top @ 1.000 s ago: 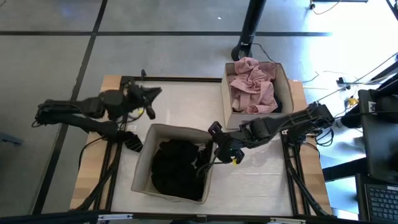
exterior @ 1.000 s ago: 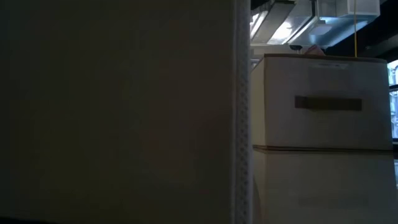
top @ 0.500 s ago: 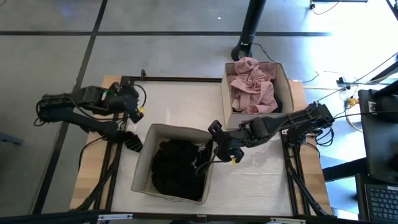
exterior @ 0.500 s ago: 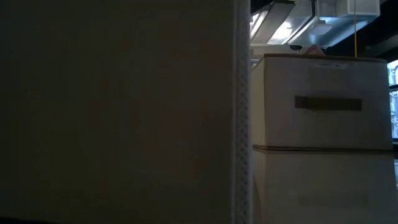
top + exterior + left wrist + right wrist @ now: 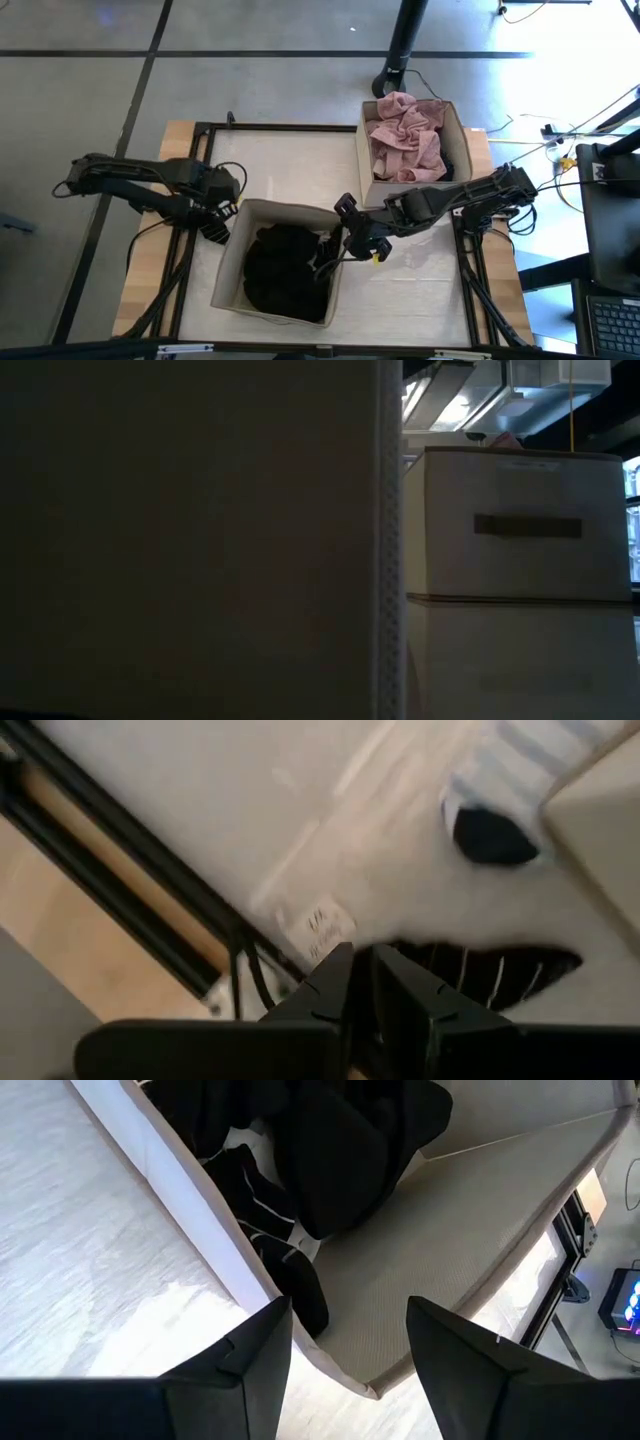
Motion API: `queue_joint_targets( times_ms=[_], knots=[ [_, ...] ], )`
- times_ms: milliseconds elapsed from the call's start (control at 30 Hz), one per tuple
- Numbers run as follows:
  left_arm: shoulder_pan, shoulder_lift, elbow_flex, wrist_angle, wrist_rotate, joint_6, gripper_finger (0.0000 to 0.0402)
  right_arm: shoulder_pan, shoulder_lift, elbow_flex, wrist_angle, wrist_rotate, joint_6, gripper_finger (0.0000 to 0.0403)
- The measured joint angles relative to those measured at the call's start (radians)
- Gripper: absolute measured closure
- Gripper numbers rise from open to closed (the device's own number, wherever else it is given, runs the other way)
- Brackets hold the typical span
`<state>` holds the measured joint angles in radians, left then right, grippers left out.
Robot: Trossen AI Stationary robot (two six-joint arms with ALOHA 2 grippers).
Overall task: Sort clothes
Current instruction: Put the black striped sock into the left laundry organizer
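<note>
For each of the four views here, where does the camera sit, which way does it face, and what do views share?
High: overhead, straight down; both arms, pink garment box.
Low: table height; box wall blocks it; no arm.
Left wrist: above table edge; left gripper shut.
Right wrist: over near box; right gripper open above black garment.
Shared: black garment in high and right wrist.

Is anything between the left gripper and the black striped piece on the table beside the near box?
Nothing visible. The left gripper, fingers shut, is right above the black striped piece, which lies flat on the white table cover beside the near box. The right gripper waits open over that box's other edge.
</note>
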<state>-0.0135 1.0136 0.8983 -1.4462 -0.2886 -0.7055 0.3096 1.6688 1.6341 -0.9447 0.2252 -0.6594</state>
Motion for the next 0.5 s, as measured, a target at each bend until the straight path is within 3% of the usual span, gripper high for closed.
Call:
queue_joint_targets(
  times_ms=[133, 300, 500],
  knots=[
    [0.000, 0.071, -0.048, -0.016, 0.089, -0.050, 0.0370, 0.000, 0.000, 0.000, 0.000, 0.000, 0.000, 0.0205],
    [0.000, 0.188, -0.102, 0.006, 0.183, 0.014, 0.0370, 0.000, 0.000, 0.000, 0.000, 0.000, 0.000, 0.0205],
    [0.000, 0.273, -0.107, 0.015, 0.193, 0.048, 0.0370, 0.000, 0.000, 0.000, 0.000, -0.001, 0.000, 0.0205]
  ],
)
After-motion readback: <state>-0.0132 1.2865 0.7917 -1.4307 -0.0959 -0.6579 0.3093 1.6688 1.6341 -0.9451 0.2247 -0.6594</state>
